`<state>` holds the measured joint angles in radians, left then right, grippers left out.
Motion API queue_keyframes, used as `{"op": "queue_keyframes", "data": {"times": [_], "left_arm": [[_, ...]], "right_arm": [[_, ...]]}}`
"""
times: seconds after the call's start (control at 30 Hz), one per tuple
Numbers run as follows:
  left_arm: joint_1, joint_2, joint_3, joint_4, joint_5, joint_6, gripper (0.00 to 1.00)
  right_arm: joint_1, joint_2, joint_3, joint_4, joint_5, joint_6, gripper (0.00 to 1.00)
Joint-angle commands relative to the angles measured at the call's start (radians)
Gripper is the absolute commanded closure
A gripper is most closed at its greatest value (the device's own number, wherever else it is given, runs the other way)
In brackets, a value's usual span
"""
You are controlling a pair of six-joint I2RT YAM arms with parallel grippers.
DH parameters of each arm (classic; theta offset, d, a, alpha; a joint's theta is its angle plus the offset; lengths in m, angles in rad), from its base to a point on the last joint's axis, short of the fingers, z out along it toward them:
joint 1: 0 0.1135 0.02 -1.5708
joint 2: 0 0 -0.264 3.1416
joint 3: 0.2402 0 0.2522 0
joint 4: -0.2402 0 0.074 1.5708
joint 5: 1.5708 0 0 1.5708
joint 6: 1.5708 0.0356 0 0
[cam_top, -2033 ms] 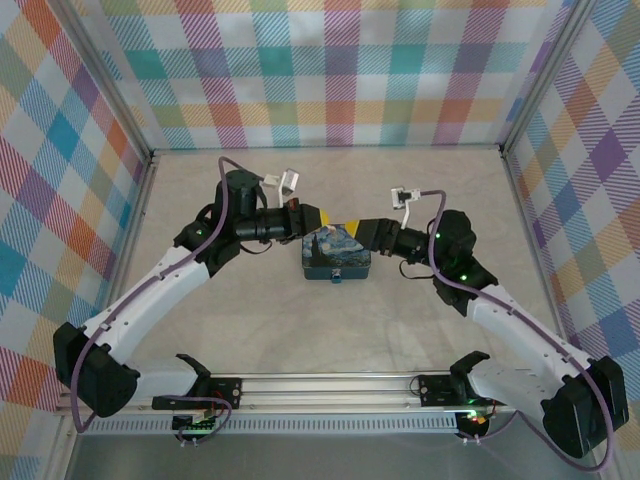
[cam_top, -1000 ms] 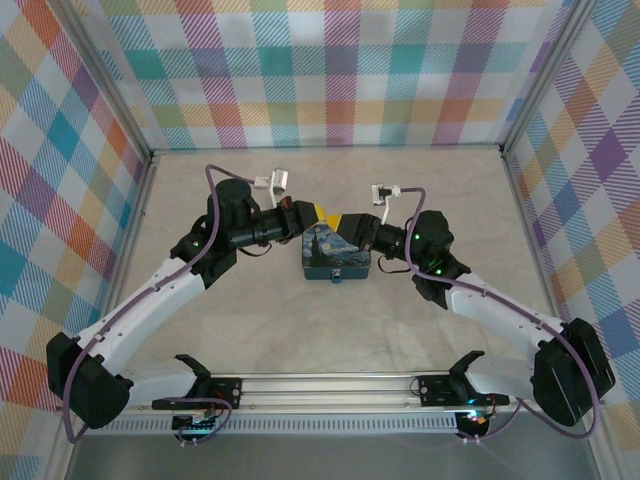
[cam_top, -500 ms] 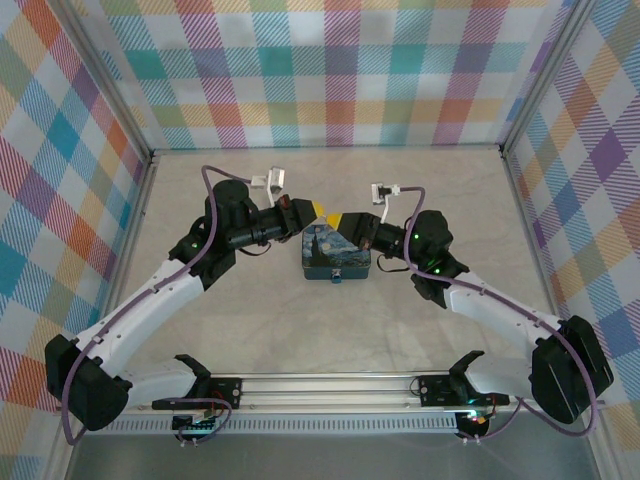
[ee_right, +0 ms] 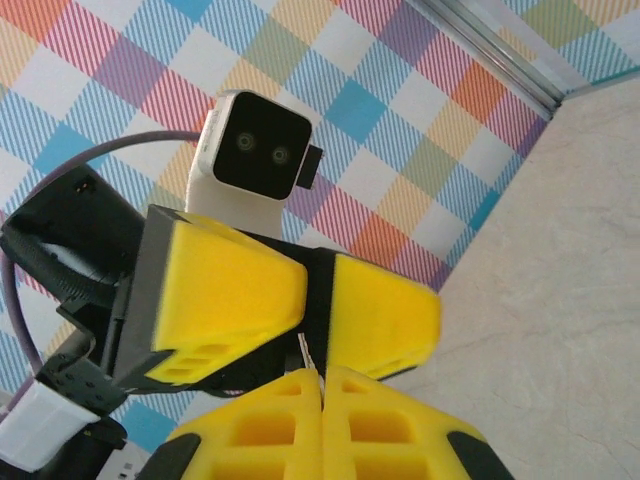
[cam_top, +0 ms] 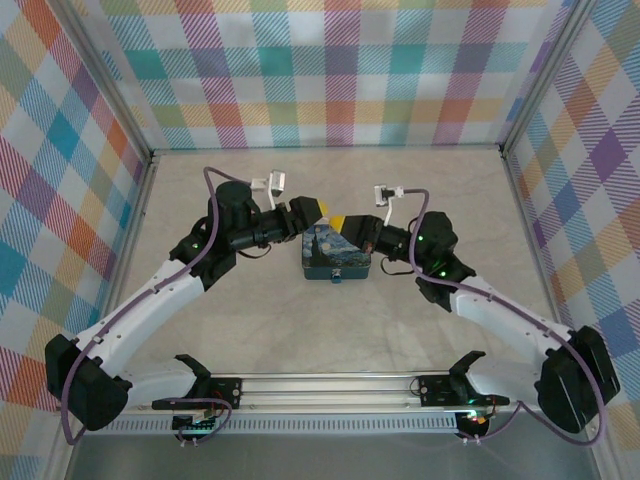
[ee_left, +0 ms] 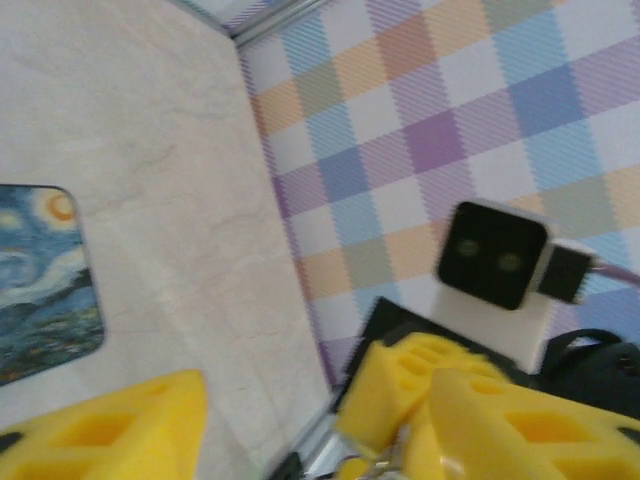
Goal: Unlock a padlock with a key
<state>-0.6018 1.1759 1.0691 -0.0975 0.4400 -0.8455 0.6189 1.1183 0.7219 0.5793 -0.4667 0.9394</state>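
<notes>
My right gripper [ee_right: 321,378] is shut on the key [ee_right: 303,350], whose thin metal blade sticks up between the yellow pads. Directly opposite, my left gripper [ee_left: 315,400] stands open, one finger [ee_right: 232,285] on each side of the key's tip without gripping it. From above, both grippers meet tip to tip over the far edge of a tin box [cam_top: 338,252] with a starry-night lid: left gripper [cam_top: 311,212], right gripper [cam_top: 344,224]. A small grey padlock [cam_top: 338,274] seems to hang at the box's near edge, too small to be sure.
The box lid [ee_left: 40,280] lies below and to the left in the left wrist view. Checked walls [cam_top: 330,70] enclose the beige table [cam_top: 330,330] at the back and on both sides. A metal rail [cam_top: 330,385] runs along the near edge.
The right gripper closed on the key about a second ago. The left gripper, shut until half a second ago, has now opened. Both arms stay tip to tip above the box.
</notes>
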Motion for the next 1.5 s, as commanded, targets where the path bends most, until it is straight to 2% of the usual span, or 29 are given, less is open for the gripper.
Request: {"op": "queue_keyframes", "data": {"times": [0.0,0.1,0.17,0.2,0.33,0.5,0.67,0.8,1.03,1.3,1.47], "left_arm": [[0.002,-0.056,0.027,-0.125,-0.086,0.079,0.25],[0.005,-0.084,0.003,-0.231,-0.173,0.122,0.14],[0.005,-0.093,-0.026,-0.271,-0.231,0.145,0.12],[0.007,-0.095,-0.044,-0.289,-0.266,0.148,0.07],[0.008,-0.068,-0.122,-0.282,-0.353,0.173,0.05],[0.019,0.051,-0.136,-0.241,-0.404,0.190,0.03],[0.044,0.177,-0.134,-0.092,-0.417,0.189,0.04],[0.065,0.307,-0.071,-0.041,-0.403,0.201,0.04],[0.092,0.537,0.067,0.022,-0.335,0.224,0.05],[0.099,0.757,0.271,0.028,-0.155,0.236,0.09],[0.099,0.831,0.368,0.060,-0.043,0.255,0.10]], "right_arm": [[-0.031,-0.079,0.031,-0.166,0.022,-0.095,1.00],[-0.059,-0.148,0.057,-0.385,0.084,-0.195,1.00],[-0.071,-0.181,0.081,-0.533,0.146,-0.269,1.00],[-0.077,-0.194,0.091,-0.596,0.180,-0.304,1.00],[-0.079,-0.214,0.119,-0.805,0.340,-0.428,1.00],[-0.080,-0.198,0.104,-0.892,0.493,-0.502,1.00],[-0.079,-0.151,0.079,-0.925,0.619,-0.517,1.00],[-0.080,-0.091,0.062,-0.942,0.725,-0.515,1.00],[-0.081,0.008,0.048,-0.918,0.774,-0.513,1.00],[-0.090,0.044,0.044,-0.894,0.780,-0.521,1.00],[-0.099,0.067,0.050,-0.883,0.763,-0.523,1.00]]}}
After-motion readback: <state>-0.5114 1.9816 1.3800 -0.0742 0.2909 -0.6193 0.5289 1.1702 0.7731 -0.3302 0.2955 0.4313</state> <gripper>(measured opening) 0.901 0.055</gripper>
